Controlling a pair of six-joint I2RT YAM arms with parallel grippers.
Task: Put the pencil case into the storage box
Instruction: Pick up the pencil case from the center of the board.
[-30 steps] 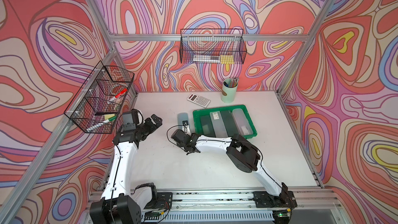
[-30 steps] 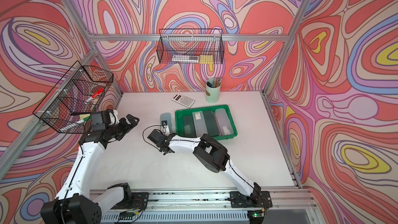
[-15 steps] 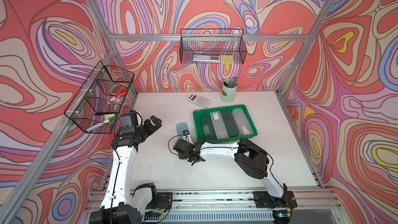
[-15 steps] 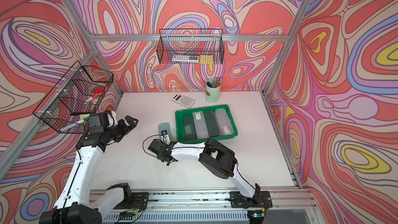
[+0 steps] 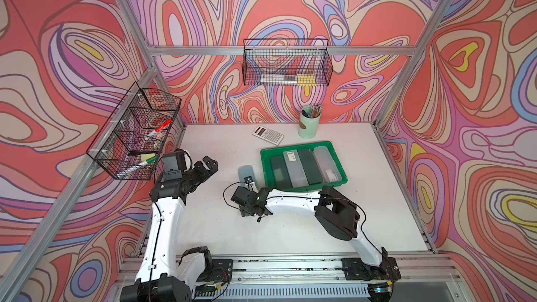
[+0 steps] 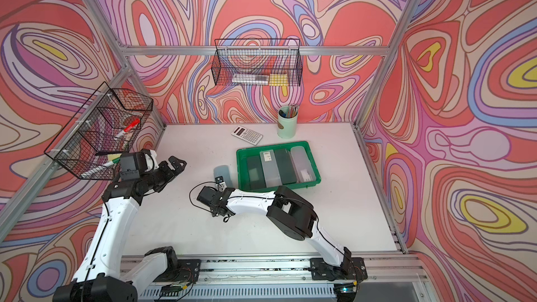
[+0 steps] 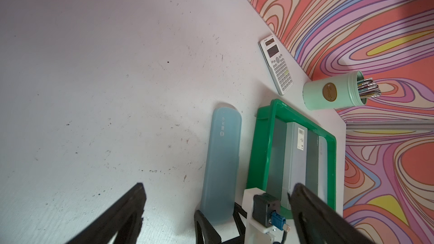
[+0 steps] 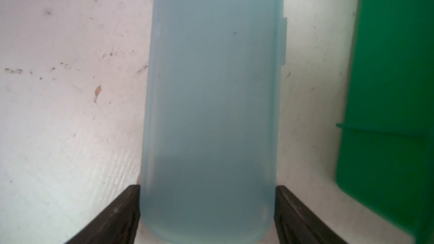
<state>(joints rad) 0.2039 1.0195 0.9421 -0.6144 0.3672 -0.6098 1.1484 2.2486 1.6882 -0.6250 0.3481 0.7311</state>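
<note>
Calculator [image 5: 267, 135] beside pen cup [image 5: 308, 125]

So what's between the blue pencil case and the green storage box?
Nothing: bare white table separates the pencil case from the storage box, shown in the right wrist view.

Swirl-printed panel walls [image 5: 290, 10] enclosing a flat white table [image 5: 377, 213]

Bands of coral, lilac, cream, blue and yellow cover the walls along the far, left and right edges of the table, whose surface shows dark scuffs and specks in the left wrist view. Silver aluminium frame bars [image 5: 203, 50] rise at both far corners and cross the back wall. A black wire basket [image 5: 286, 65] hangs from the back bar. A black divided wire basket [image 5: 133, 132] hangs along the left edge. A slotted metal rail [image 5: 290, 265] lines the near edge. The light is soft and even.
</note>
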